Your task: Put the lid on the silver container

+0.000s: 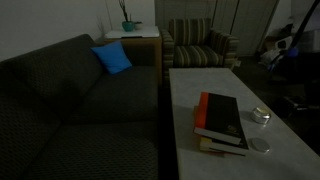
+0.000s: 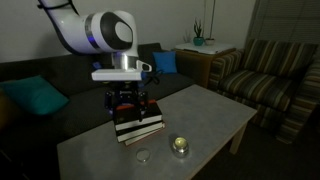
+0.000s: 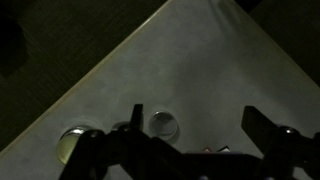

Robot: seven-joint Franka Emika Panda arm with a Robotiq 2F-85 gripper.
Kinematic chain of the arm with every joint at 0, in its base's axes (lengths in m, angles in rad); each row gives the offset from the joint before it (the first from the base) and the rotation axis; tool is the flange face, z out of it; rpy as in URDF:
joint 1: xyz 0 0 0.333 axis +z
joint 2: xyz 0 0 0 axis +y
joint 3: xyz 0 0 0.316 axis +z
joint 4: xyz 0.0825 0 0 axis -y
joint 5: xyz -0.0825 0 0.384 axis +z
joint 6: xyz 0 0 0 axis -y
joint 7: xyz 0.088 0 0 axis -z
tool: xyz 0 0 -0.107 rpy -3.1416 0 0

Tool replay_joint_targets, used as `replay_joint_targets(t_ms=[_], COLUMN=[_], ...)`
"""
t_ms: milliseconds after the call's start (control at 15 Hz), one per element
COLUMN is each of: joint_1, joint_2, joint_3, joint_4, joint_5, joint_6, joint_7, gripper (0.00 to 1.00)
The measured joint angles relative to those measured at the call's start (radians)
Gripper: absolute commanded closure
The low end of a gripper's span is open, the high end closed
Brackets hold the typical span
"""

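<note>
In both exterior views the silver container [image 1: 260, 117] [image 2: 180, 146] stands on the pale table, a small shiny round tin. The lid [image 1: 260, 146] [image 2: 143, 156], a flat pale disc, lies beside it on the table, apart from it. My gripper [image 2: 127, 103] hangs well above the table, away from both. In the wrist view the gripper [image 3: 196, 122] is open and holds nothing. The lid [image 3: 163, 124] shows just inside one finger. The container [image 3: 72, 143] is off to the side, partly hidden by the gripper body.
The table [image 2: 215, 110] [image 1: 200, 85] is long. A dark sofa [image 1: 70, 100] runs along one side and a striped armchair [image 1: 200, 45] stands at its far end. A blue cushion [image 1: 112, 58] lies on the sofa. The wrist view shows a table corner [image 3: 200, 10].
</note>
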Motion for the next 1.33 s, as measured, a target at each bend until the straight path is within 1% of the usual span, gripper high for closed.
replay_joint_targets(t_ms=[200,333,400,733,933,1200,1333], joint_1=[-0.072,-0.102,-0.107,-0.107,-0.096,-0.091,-0.09], joint_2=[0.157,0.234,0.257,0.267,0.279,0.361,0.418], joint_3=[0.027,0.054,0.062,0.07,0.071,0.092,0.094], joint_4=[0.112,0.187,0.213,0.237,0.258,0.349,0.398], joint_5=[0.078,0.104,0.107,0.107,0.114,0.177,0.214], joint_6=[0.025,-0.014,-0.025,-0.04,-0.048,-0.068,-0.07], joint_7=[-0.13,-0.196,-0.206,-0.208,-0.185,-0.175,-0.148], gripper=[0.0,0.0,0.0,0.0,0.0,0.0,0.0])
